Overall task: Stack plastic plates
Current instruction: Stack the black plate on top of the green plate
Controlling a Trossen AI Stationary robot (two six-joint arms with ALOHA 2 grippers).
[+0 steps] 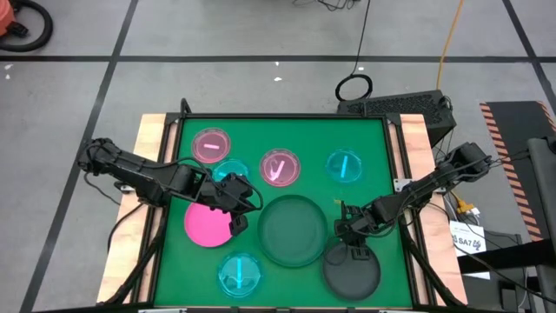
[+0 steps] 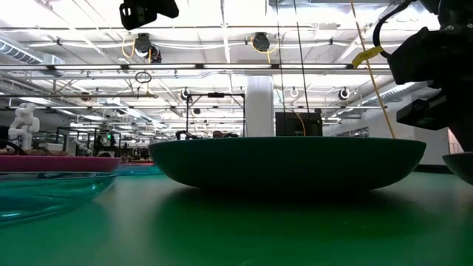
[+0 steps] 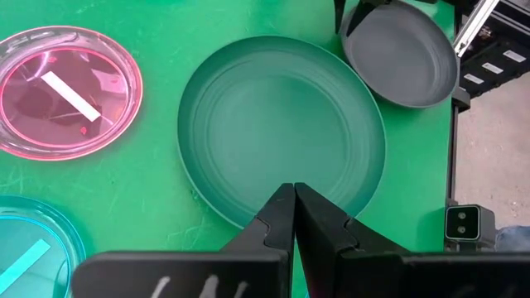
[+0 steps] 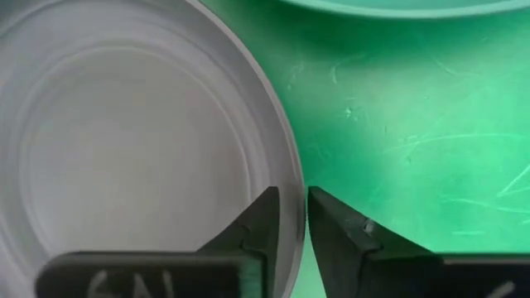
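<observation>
Two large plates lie on the green mat: a dark green one in the middle [image 1: 294, 229] [image 3: 281, 132] [image 2: 288, 162], a dark grey one near the right near corner [image 1: 352, 271] [image 3: 402, 54]. A hot pink plate [image 1: 207, 224] sits left of the middle one. Small translucent pink plates [image 1: 211, 145] [image 1: 280, 168] and cyan plates [image 1: 344, 166] [image 1: 239, 275] [image 1: 230, 171] lie around them. My left gripper [image 1: 243, 203] [image 3: 294, 199] is shut and holds nothing. It hangs above the middle plate's left rim. My right gripper [image 1: 352, 245] [image 4: 288, 217] is at the corner plate's far rim. My right gripper is slightly open around the corner dark grey plate's far rim [image 4: 290, 178]. One finger [image 4: 261, 219] is inside the plate and the other is outside over the mat, coming from above.
Wooden side rails [image 1: 152, 139] and a black frame border the mat. Bare green mat [image 1: 365, 196] lies between the middle plate and the far cyan plate. The floor beyond the far edge holds cables and a large black box.
</observation>
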